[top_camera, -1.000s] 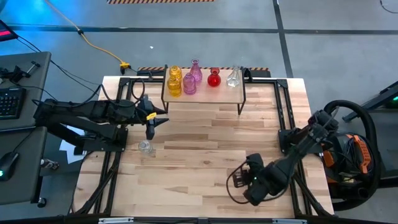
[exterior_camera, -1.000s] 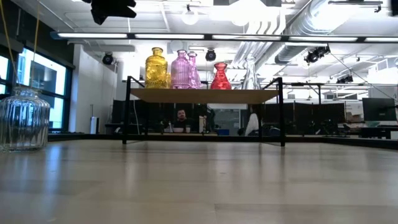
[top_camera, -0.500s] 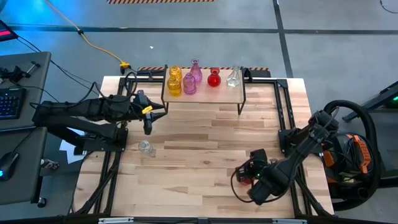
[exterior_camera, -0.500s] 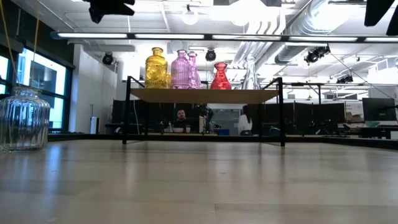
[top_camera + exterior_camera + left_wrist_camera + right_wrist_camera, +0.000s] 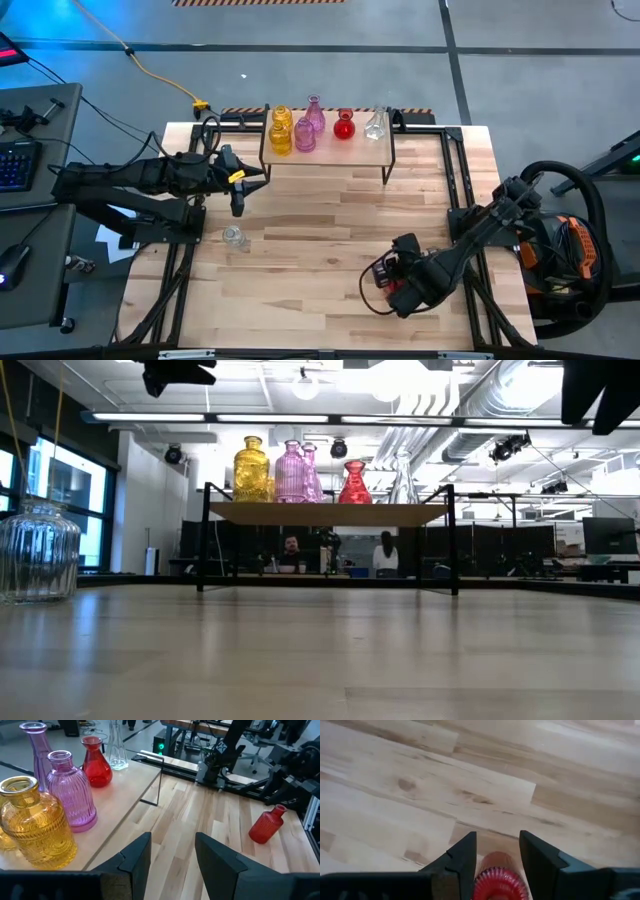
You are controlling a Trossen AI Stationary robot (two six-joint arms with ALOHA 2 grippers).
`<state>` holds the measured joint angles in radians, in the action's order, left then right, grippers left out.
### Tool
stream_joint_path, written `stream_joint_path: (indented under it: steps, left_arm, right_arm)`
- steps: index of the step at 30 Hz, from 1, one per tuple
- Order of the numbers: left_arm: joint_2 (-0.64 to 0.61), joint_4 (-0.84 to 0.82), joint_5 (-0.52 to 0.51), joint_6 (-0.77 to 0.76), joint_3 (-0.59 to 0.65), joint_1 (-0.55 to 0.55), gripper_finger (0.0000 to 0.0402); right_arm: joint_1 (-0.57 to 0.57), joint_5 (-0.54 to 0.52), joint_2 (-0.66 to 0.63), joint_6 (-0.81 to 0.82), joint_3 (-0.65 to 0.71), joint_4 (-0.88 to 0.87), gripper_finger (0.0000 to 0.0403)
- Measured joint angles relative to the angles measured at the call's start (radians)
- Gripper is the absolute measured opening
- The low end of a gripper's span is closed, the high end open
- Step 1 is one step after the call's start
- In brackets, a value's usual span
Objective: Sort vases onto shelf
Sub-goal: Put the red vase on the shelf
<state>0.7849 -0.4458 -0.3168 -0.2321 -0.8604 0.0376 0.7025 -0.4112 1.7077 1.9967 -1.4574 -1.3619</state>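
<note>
High view: the shelf (image 5: 327, 146) stands at the far edge of the counter (image 5: 330, 230), carrying six vases: two yellow (image 5: 281, 131), two pink (image 5: 306, 133), one red (image 5: 344, 125), one clear (image 5: 375, 124). The left hand (image 5: 240, 195) hovers just in front of the shelf's yellow end; a seventh, clear ribbed vase (image 5: 233, 237) sits on the counter just in front of it. The right hand (image 5: 388, 288) hangs low over the near right part, something red under it

Low view: the same six vases stand on the shelf (image 5: 330, 513), and the clear ribbed vase (image 5: 38, 552) stands alone at the left edge

Left wrist view: the left hand (image 5: 172, 855) is released, fingers spread, nothing between them; ahead are the six shelf vases, and far off a red vase (image 5: 266, 823) leans on the counter

Right wrist view: the right hand (image 5: 497, 855) is released, its fingers (image 5: 462, 857) straddling a red ribbed vase (image 5: 499, 881) without touching
</note>
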Motion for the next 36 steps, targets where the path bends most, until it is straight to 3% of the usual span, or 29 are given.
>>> stream_joint_path:
  steps: [11, 16, 22, 25, 29, 36]
  left_arm:
    - [0.0, 0.0, 0.0, -0.052, 0.0, 0.0, 0.0145]
    - [-0.003, -0.003, 0.0, -0.028, 0.0, 0.0, 0.0145]
    - [-0.096, -0.003, -0.011, -0.051, 0.001, 0.0, 0.0145]
    - [-0.14, -0.004, -0.025, -0.053, 0.001, 0.0, 0.0145]
    - [-0.169, -0.005, -0.053, -0.054, 0.001, 0.0, 0.0145]
    - [-0.169, -0.006, -0.069, -0.062, 0.001, 0.0, 0.0145]
  right_arm:
    - [-0.059, 0.012, 0.0, -0.222, 0.0, 0.009, 0.0134]
    - [-0.061, 0.004, 0.0, -0.252, 0.0, 0.016, 0.0153]
    - [-0.061, 0.003, 0.0, -0.302, 0.0, 0.002, 0.0182]
    - [-0.055, -0.012, 0.001, -0.275, 0.0, -0.058, 0.0193]
    - [-0.005, -0.072, 0.001, -0.088, 0.0, -0.131, 0.0197]
    - [0.096, -0.082, 0.001, -0.005, 0.0, -0.043, 0.0197]
